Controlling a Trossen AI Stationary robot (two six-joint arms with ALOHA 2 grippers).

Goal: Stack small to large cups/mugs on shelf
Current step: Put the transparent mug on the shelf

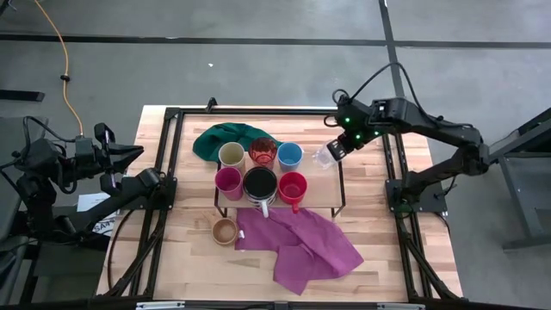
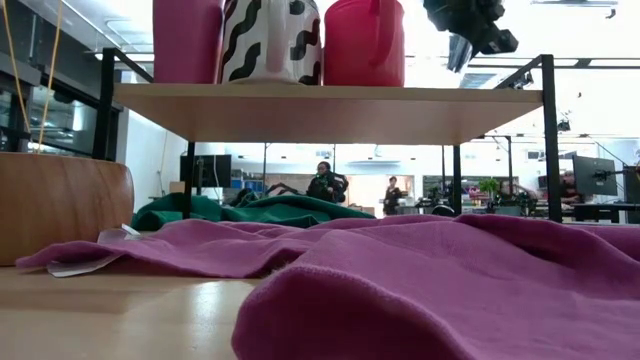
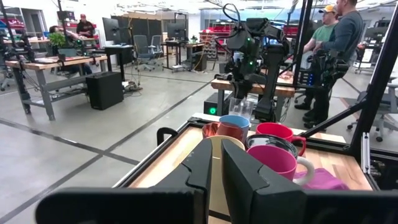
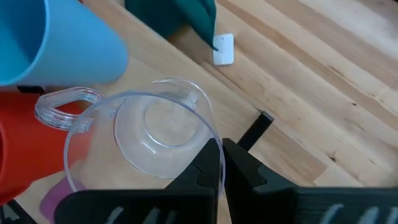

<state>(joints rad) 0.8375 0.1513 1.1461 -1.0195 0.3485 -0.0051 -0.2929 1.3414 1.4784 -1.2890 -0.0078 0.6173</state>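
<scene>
Seen from above, a slatted wooden bench [image 1: 370,250] carries a low light-wood shelf [image 1: 320,194] on thin black legs. Six cups stand on the shelf in two rows. The far row holds a cream cup [image 1: 232,155], a translucent red cup [image 1: 263,151] and a blue cup [image 1: 289,155]. The near row holds a magenta cup [image 1: 228,180], a black-and-white striped mug [image 1: 260,185] and a red handled mug [image 1: 293,187].

The right gripper [image 1: 337,149] hangs over the shelf's far right part, its jaws clenched on the rim of a clear glass cup [image 1: 324,158], just right of the blue cup. In the right wrist view the glass cup [image 4: 149,140] is tilted and partly cut off by the dark fingers [image 4: 205,177]; whether it touches the shelf is hard to tell.

A tan wooden cup [image 1: 225,230] sits on the bench, near and left of the shelf, beside a purple cloth [image 1: 301,245]. A green cloth [image 1: 219,138] lies partly hidden behind the far cups.

The left gripper [image 1: 129,155] waits off the bench's left edge, its jaws nearly closed and holding nothing in the left wrist view [image 3: 214,165].

From bench height, the upper parts of the near-row cups are cut off. A white tag [image 4: 223,48] on the green cloth bears no readable writing.
</scene>
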